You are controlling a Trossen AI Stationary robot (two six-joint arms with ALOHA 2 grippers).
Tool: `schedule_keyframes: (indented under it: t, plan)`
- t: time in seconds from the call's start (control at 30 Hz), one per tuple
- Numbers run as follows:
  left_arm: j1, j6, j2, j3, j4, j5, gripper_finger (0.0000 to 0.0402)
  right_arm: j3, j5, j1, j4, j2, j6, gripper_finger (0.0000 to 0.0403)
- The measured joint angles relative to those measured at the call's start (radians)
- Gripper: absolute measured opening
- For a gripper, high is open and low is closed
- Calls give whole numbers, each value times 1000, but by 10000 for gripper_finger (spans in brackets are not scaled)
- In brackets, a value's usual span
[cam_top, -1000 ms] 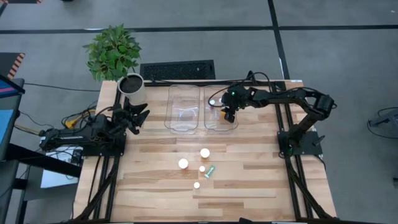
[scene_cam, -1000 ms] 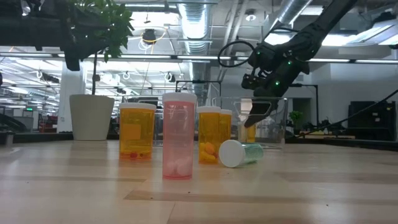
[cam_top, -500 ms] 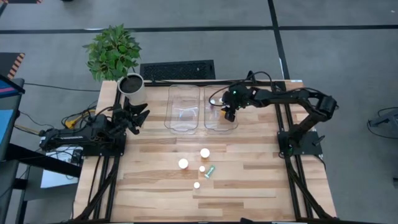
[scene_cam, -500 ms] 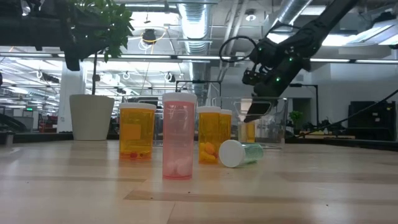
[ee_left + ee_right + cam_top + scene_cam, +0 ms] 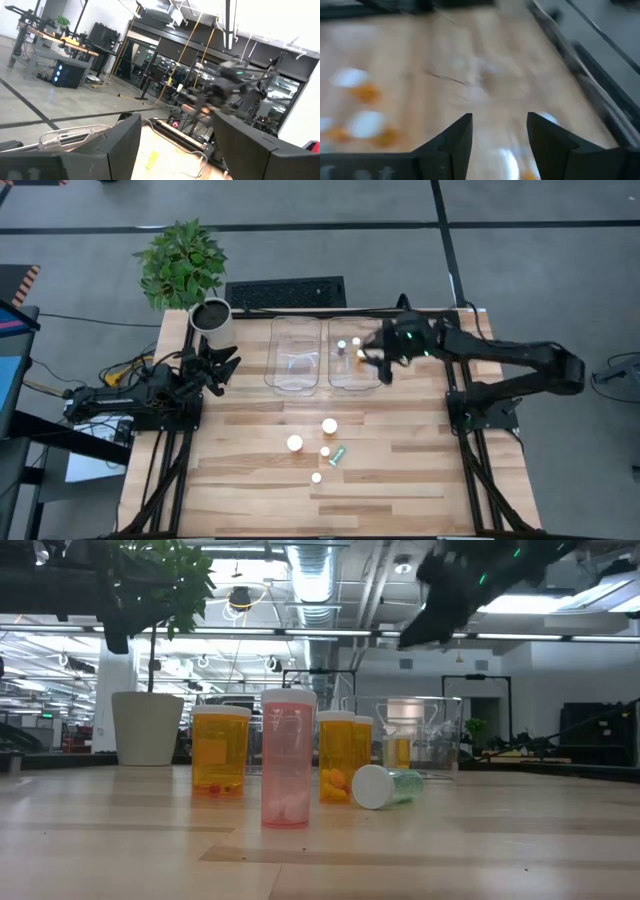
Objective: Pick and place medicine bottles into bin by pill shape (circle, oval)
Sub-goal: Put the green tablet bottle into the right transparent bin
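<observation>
We see the right gripper (image 5: 383, 361) by the right bin (image 5: 353, 356) — fingers spread, empty; left gripper (image 5: 222, 369) waits open near the plant pot (image 5: 212, 320).

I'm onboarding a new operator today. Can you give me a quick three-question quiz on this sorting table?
1. True or false: the green bottle lies on its side.
2. Which clear bin has bottles in it? A: the left one. B: the right bin.
3. How many medicine bottles stand or lie on the table outside the bins?
Key: 1 true; 2 B; 3 five.
</observation>
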Motion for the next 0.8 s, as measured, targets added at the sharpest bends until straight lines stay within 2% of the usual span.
schedule_keyframes:
  t: [0.1,0.17,0.3,0.4,0.6,0.8]
  plan:
    - [0,4,0,0,0,0,240,0,9,159,-20,-51,26,192]
    - [0,7,0,0,0,0,240,0,60,276,-21,-49,41,192]
    - [0,8,0,0,0,0,240,0,229,499,-9,26,35,192]
    - [0,8,0,0,-7,0,240,-1,322,614,22,118,34,193]
    - [0,7,0,0,-24,0,240,13,340,716,121,298,44,203]
    - [0,-8,0,0,-64,0,240,116,340,762,128,447,18,209]
